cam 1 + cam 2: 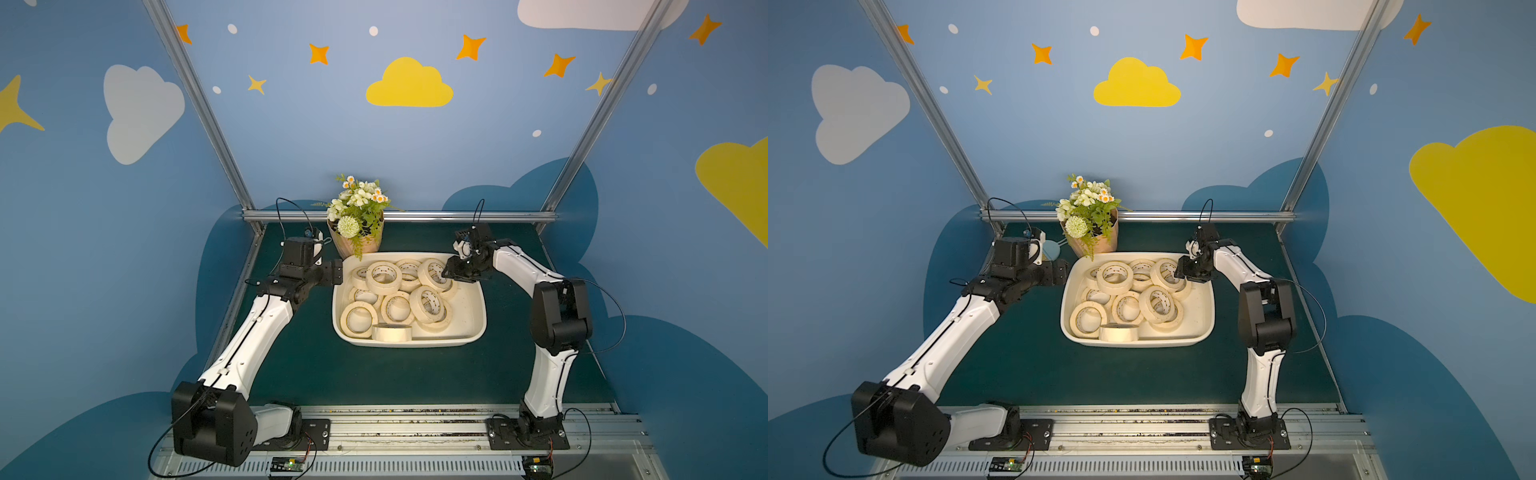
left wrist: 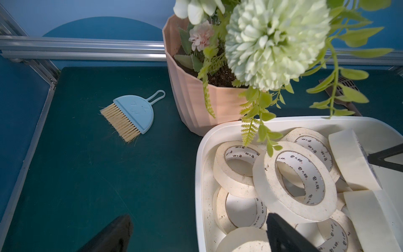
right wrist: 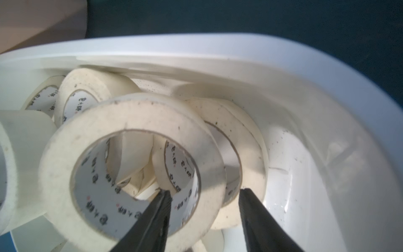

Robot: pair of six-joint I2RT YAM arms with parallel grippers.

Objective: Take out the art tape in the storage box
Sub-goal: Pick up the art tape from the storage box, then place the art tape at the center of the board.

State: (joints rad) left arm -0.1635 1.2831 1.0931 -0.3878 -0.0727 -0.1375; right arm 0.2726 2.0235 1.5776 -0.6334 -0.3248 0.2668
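The cream-white storage box [image 1: 415,343] [image 1: 1142,343] sits mid-table, with several cream art tape rolls [image 1: 391,332] [image 1: 1119,333] [image 2: 290,207] piled inside. My right gripper [image 1: 451,272] [image 1: 1183,272] [image 3: 204,194] reaches into the box's far right corner. It is closing on a tilted roll [image 3: 135,113] [image 1: 424,269]: one finger is inside the core, the other presses a second roll [image 3: 250,139] leaning behind it. My left gripper [image 1: 336,272] [image 1: 1061,272] [image 2: 198,234] hangs open over the box's far left rim [image 2: 198,165], one finger over the mat, the other over the rolls.
A pink pot of artificial flowers [image 1: 353,245] [image 2: 196,98] stands against the box's far left corner, its fronds drooping over the rolls. A small blue hand brush [image 2: 133,113] lies on the green mat left of the pot. A dark scoop [image 2: 346,85] lies behind the box. An aluminium rail [image 1: 415,216] bounds the back.
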